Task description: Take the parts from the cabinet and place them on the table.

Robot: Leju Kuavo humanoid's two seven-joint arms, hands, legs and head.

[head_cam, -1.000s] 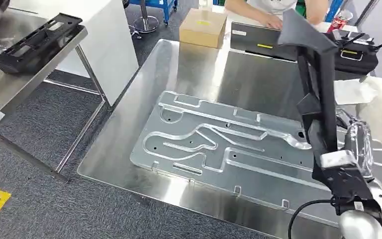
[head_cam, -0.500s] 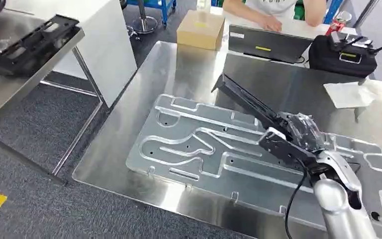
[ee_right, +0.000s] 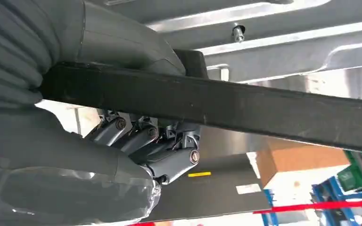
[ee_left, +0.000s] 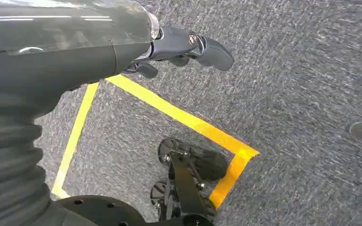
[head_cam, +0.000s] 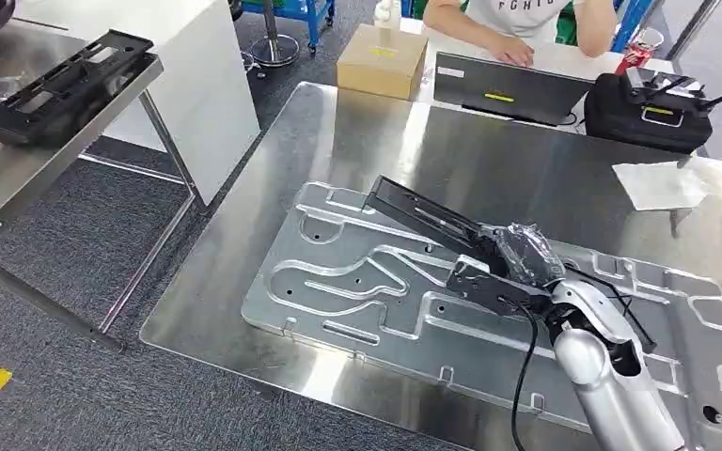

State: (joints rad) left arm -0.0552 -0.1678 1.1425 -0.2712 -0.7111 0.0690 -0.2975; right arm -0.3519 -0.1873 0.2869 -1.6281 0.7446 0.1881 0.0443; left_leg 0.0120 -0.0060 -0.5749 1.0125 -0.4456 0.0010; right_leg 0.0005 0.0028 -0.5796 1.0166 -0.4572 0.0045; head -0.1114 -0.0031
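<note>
My right hand (head_cam: 517, 258) grips a long black plastic part (head_cam: 423, 218) low over the machined aluminium plate (head_cam: 338, 272) on the steel table (head_cam: 376, 132). The part lies almost flat, its far end pointing toward the table's back left. In the right wrist view the black part (ee_right: 245, 106) crosses the picture as a bar with the fingers (ee_right: 160, 141) curled around it. My left hand (ee_left: 184, 47) hangs over grey carpet, fingers loosely apart, holding nothing. A second black part (head_cam: 61, 85) rests on the steel shelf at the far left.
A person sits behind the table at a dark laptop (head_cam: 508, 89). A cardboard box (head_cam: 383, 58), a black case (head_cam: 653, 113) and a white cloth (head_cam: 663, 183) lie along the table's back. Yellow floor tape (ee_left: 179, 117) marks the carpet. A white cabinet (head_cam: 188, 85) stands left.
The right arm has swung the black part down from upright to nearly flat over the aluminium plate, and it has moved left. The view has shifted slightly.
</note>
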